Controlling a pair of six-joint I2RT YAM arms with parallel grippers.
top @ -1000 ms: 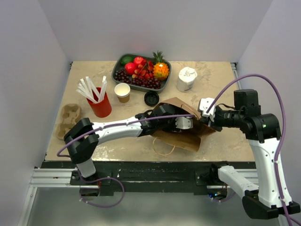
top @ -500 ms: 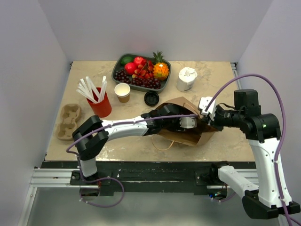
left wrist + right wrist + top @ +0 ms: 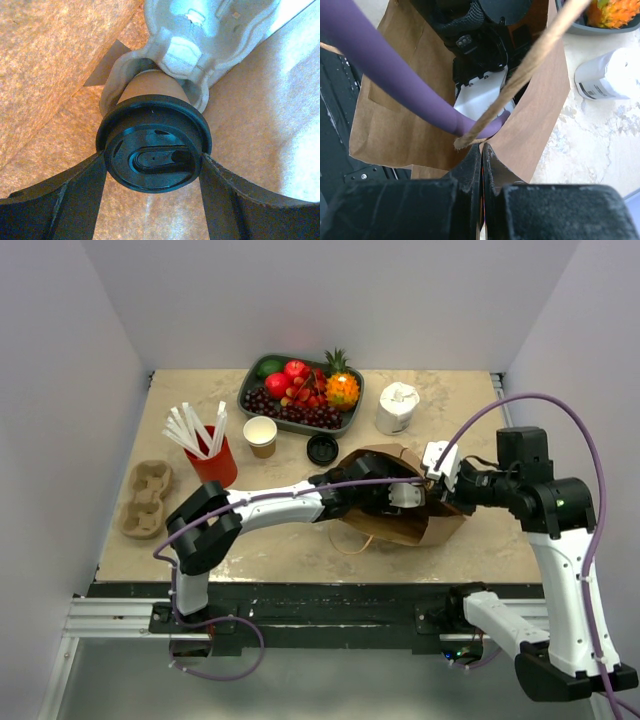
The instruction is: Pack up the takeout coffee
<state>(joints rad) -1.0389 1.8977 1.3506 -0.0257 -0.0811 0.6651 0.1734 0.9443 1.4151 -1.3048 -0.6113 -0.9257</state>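
The left gripper (image 3: 152,161) is deep inside the brown paper bag (image 3: 405,528), which stands upright on the desk (image 3: 465,415). Its fingers (image 3: 75,200) clamp the takeout coffee (image 3: 150,87) on either side at the black lid (image 3: 155,125). The right gripper (image 3: 481,152) is pinched narrow on the bag's rim, holding its mouth up.
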